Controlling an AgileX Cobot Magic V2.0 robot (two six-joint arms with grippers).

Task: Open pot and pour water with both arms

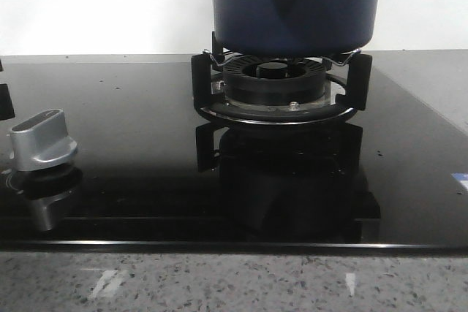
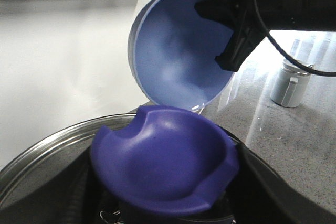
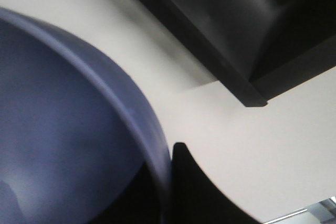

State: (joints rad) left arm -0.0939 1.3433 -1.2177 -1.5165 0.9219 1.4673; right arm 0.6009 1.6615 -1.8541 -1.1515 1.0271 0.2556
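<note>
The glossy black glass cooktop (image 1: 131, 144) fills the front view, set into a speckled grey stone tabletop (image 1: 241, 283). On its black ribbed burner ring (image 1: 274, 82) stands the large dark navy-blue round pot (image 1: 296, 5), upright on the supports.

In the left wrist view, the pale blue round bowl (image 2: 173, 51) is tipped steeply above the lid's steel rim (image 2: 47, 145). The right gripper (image 2: 227, 40) has its fingers pinching the bowl's edge. A thin trickle (image 2: 198, 108) seems to leave the bowl's lip.

The violet-blue knob of the glass lid (image 2: 163, 166) is upright between the left gripper's fingers, close to the left wrist camera. The left fingers are closed on the knob.

Judging from this, the pot is open and pouring is under way or nearly finished; emptying the bowl and setting things down remain.

A silver control knob (image 1: 42, 140) and a small white mug (image 2: 287, 83) stand apart.
</note>
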